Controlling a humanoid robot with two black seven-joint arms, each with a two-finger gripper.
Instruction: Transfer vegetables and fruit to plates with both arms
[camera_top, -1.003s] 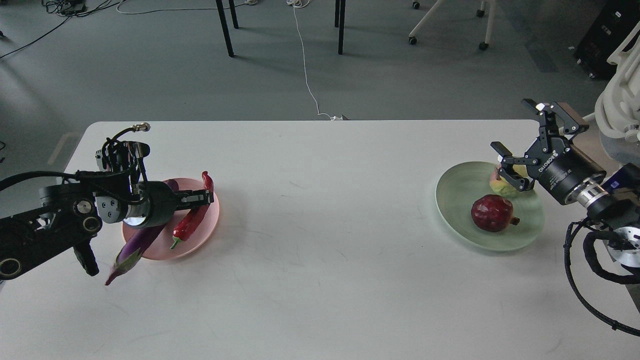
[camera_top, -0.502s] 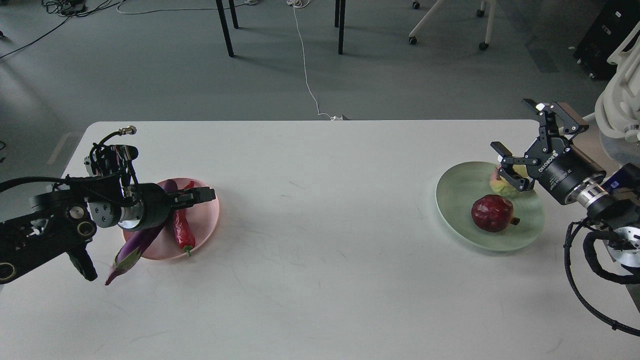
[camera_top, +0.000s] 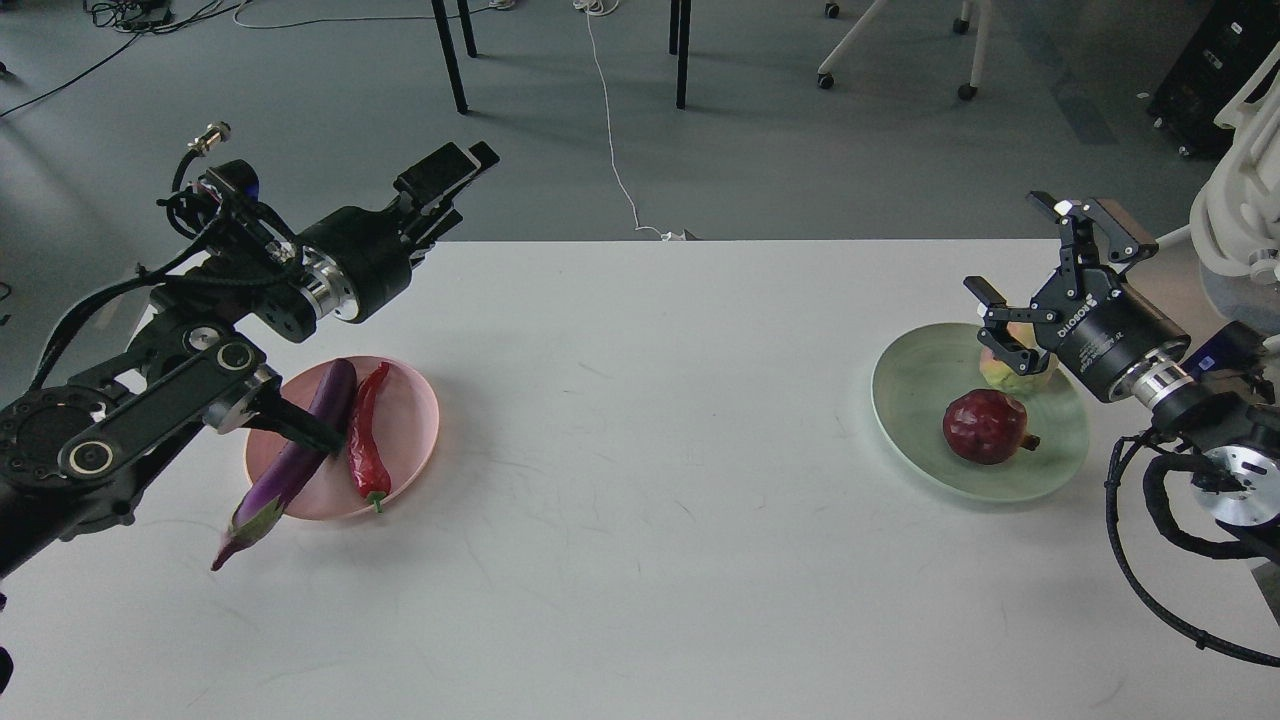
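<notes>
The purple eggplant (camera_top: 295, 460) lies across the pink plate (camera_top: 412, 420), its cap hanging over the near-left rim. The red chili pepper (camera_top: 368, 440) lies on the plate beside it. My left gripper (camera_top: 455, 168) is raised above the table's far edge, well clear of the plate, open and empty. The pale green plate (camera_top: 915, 400) holds the dark red pomegranate (camera_top: 985, 427) and the yellow-green fruit (camera_top: 1022, 372). My right gripper (camera_top: 1012, 248) hovers high above the green plate's far side, jaws wide open, holding nothing.
The white table (camera_top: 650, 480) stretches between the two plates. My left forearm (camera_top: 150, 410) crosses above the pink plate's left side. Beyond the far edge are chair legs (camera_top: 452, 60), a white cable (camera_top: 612, 130) and the floor.
My left gripper let go of the chili, which now lies flat on the pink plate, and rose up and back. My right gripper has barely moved.
</notes>
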